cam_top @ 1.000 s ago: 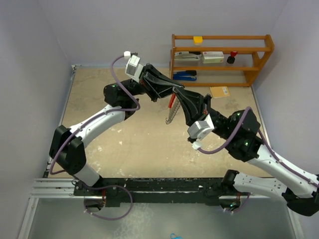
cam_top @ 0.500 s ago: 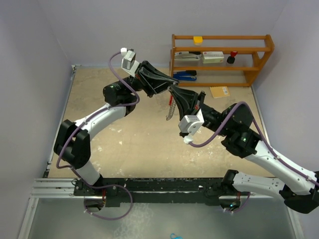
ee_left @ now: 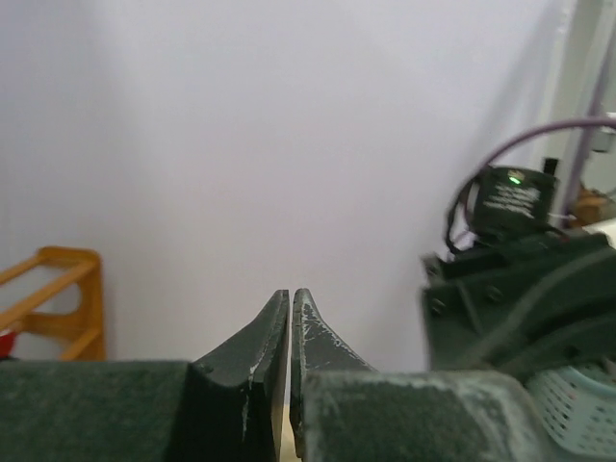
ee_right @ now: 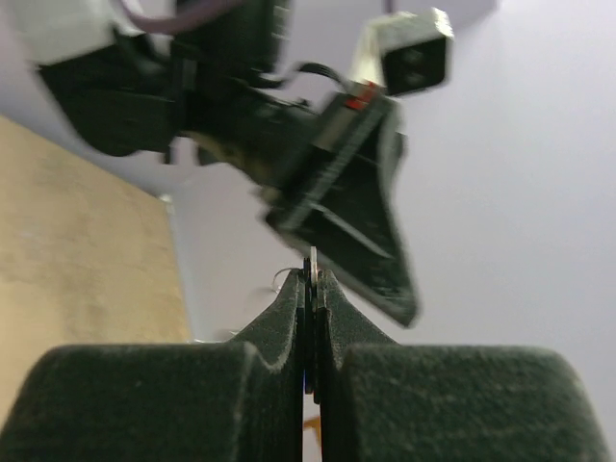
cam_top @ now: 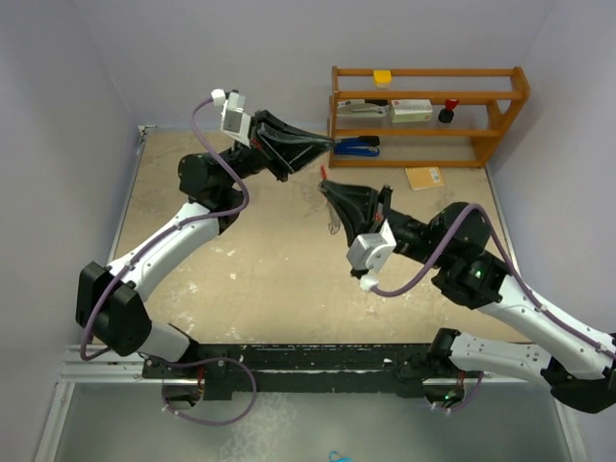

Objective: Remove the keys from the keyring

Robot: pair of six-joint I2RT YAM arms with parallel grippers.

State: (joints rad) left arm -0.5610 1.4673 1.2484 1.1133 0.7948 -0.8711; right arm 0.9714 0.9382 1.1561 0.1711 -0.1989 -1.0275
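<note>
**Keyring dangling off one gripper in mid-air, slip risk?**

Top view: the right gripper [cam_top: 323, 183] is clamped on the keyring [cam_top: 321, 171], held up over the table [cam_top: 241, 260] at about 12 o'clock from its middle. A red fleck shows at the tip, and I think a faint silvery chain hangs under it. The left gripper [cam_top: 329, 144] sits just off it at 12 o'clock, not touching, jaws pressed together. The keys are too small for me to pick out.

Left wrist view: jaws closed with nothing visible between them. Bare wall ahead, wooden shelf [ee_left: 58, 298] at 9 o'clock.

Right wrist view: jaws pinched on a thin metal edge, which I take for part of the ring. The left arm is a blur just beyond.

What worries me is that the pinch is only on a thin edge. A sideways tug from the other arm could twist it loose and drop the lot. The tips are also near each other, so a sloppy re-approach could bump fingers.

Room: the shelf crowds 1 to 2 o'clock right behind the left gripper. The free room looks to be from 6 round to 9.
</note>
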